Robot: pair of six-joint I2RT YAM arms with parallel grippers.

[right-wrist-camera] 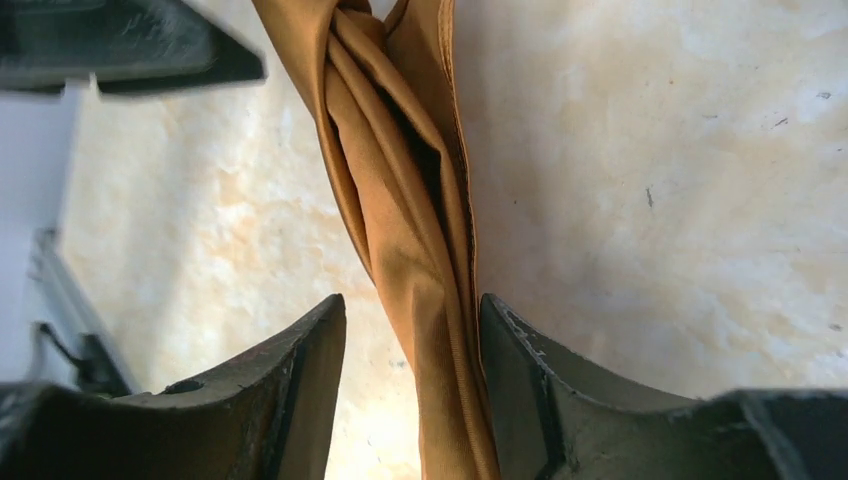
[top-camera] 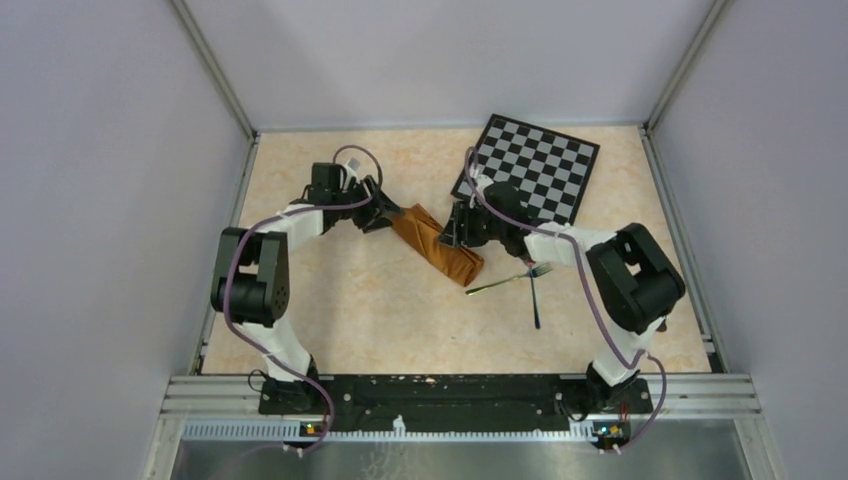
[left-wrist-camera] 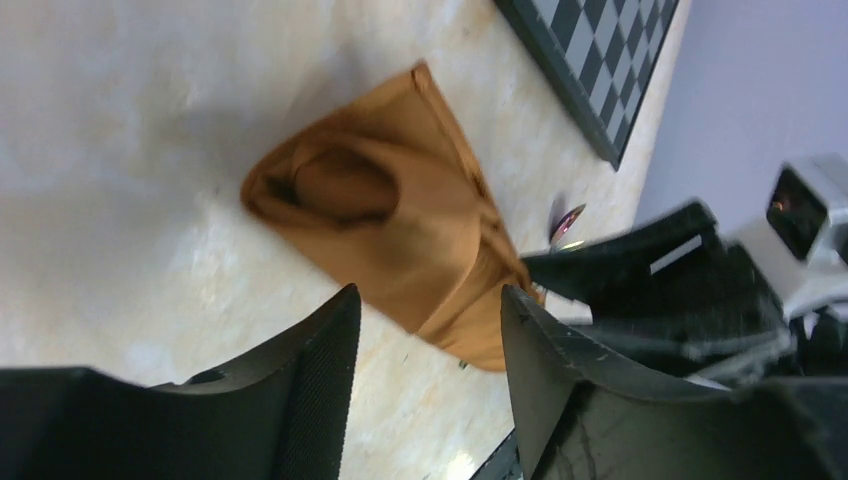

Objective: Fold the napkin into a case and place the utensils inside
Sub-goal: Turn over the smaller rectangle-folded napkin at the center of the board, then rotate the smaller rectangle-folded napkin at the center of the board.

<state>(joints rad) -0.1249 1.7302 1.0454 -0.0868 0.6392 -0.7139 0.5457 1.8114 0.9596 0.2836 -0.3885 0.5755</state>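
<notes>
No text, label, brand, number or sign is legible on anything in view.

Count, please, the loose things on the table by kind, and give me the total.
Napkin: 1
Utensils: 2
Checkered board: 1
Total: 4

Soft, matt rust-brown cloth in the napkin, finely woven and creased. Pale marbled desk, smooth with a faint sheen. Smooth-faced checkered board. Slim metal utensils, shiny. Matt black, finely textured fingers on the left end effector.
</notes>
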